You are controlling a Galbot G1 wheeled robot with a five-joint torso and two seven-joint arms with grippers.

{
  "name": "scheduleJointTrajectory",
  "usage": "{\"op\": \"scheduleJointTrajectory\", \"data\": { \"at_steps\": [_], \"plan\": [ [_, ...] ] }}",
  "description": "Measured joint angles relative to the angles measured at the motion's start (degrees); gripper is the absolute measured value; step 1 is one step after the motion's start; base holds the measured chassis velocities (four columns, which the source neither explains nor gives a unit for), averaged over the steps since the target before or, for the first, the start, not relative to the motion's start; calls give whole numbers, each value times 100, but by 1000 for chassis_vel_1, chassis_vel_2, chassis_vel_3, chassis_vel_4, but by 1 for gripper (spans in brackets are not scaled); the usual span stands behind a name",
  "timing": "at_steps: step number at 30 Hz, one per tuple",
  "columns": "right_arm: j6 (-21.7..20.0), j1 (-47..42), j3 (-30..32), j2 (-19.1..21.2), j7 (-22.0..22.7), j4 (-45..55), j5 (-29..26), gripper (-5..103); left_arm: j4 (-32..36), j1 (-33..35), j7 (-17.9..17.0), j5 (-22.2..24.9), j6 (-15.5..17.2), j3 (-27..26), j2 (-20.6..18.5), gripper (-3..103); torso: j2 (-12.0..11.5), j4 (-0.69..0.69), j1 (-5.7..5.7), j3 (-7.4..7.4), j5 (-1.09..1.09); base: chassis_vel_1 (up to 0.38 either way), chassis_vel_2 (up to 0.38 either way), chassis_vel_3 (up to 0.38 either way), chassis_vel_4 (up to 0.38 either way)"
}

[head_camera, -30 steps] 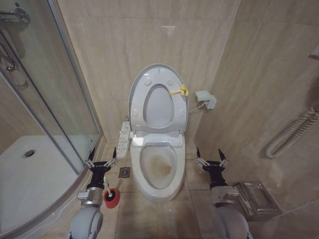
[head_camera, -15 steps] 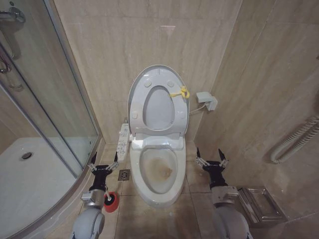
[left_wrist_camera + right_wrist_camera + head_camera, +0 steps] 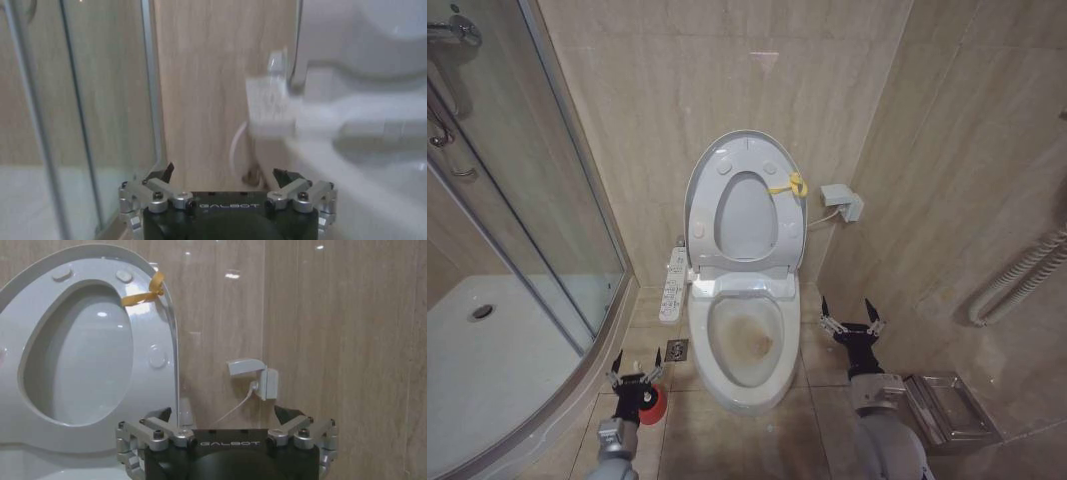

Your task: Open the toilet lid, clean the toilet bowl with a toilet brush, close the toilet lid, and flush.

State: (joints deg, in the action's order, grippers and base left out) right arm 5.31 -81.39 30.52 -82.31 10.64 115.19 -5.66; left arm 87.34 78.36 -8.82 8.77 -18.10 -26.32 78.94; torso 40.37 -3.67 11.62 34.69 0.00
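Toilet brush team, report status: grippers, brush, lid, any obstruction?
Left gripper open, directly above the toilet brush on the floor. Right gripper open, empty, right of the toilet bowl. Toilet lid up. Nothing blocking the brush.

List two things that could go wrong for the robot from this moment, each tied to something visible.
1. The open left pincer hovers right over the small red round brush holder; a clumsy descent could tip it onto the tiles.
2. The glossy white oval toilet lid stands upright above the stained white ceramic bowl; a knock might drop it shut.
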Motion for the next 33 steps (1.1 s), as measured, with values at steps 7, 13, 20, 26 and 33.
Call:
{"op": "scheduleJointTrajectory", "data": {
  "at_steps": [7, 13, 20, 26, 33],
  "plan": [
    [0, 0, 0, 0, 0, 0, 0, 100, -1171, -291, 19, -1, -333, -24, 17, 100, 0, 1, 0, 0, 0, 0, 0, 0, 0],
    [0, 0, 0, 0, 0, 0, 0, 100, -1732, -567, 289, 22, -596, -43, -29, 100, 0, 0, 0, 0, 0, 0, 0, 0, 0],
    [0, 0, 0, 0, 0, 0, 0, 100, -2380, -1041, 597, -15, -856, 38, -137, 94, 0, 0, 1, 0, 0, 0, 0, 0, 0],
    [0, 0, 0, 0, 0, 0, 0, 100, -2697, -1330, 727, -92, -1007, 67, -194, 94, 0, 0, 0, 0, 0, 0, 0, 0, 0],
    [0, 0, 0, 0, 0, 0, 0, 100, -2737, -1429, 794, -107, -1015, 102, -192, 92, 0, 0, 1, 0, 0, 0, 0, 0, 0]
  ]
}}
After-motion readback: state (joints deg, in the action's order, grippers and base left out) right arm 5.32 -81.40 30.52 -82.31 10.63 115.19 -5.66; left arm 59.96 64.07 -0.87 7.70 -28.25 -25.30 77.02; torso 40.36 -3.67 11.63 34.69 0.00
